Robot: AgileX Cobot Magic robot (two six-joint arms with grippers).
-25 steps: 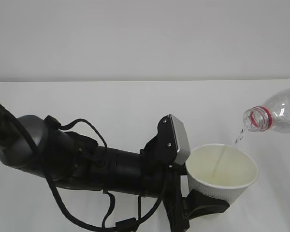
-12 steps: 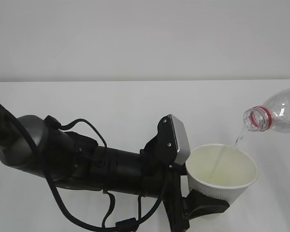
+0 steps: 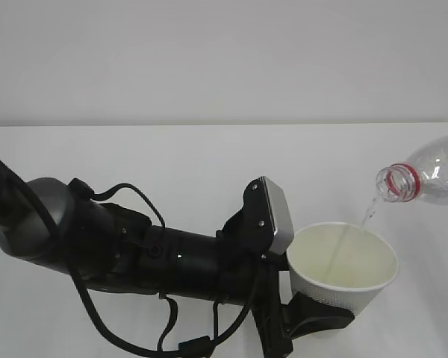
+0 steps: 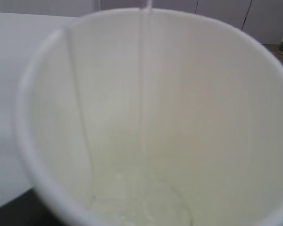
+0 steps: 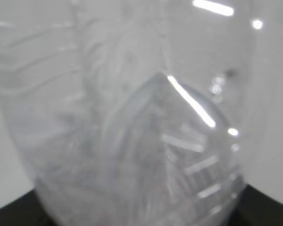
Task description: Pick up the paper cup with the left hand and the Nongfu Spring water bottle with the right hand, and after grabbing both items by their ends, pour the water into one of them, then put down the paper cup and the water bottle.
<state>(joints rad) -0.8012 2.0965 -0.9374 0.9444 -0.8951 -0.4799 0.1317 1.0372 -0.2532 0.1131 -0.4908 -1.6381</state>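
Pour in progress: the left hand (image 3: 313,317) clamps the paper cup (image 3: 343,276) low on its wall, mouth up, while a thin stream of water (image 3: 367,212) drops inside the far rim. Keep the cup level and the tilt shallow (stream lands close to the rim). The Nongfu Spring water bottle (image 3: 425,179) lies near horizontal at right, neck pointing left and slightly down; its base fills the right wrist view, evidently gripped by the right hand, whose fingertips show at the bottom corners.

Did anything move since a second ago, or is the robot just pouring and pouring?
Nothing visibly moved. The water bottle stays tipped at the right, its thin stream of water still falling into the paper cup. The left hand keeps holding the cup in the same spot.
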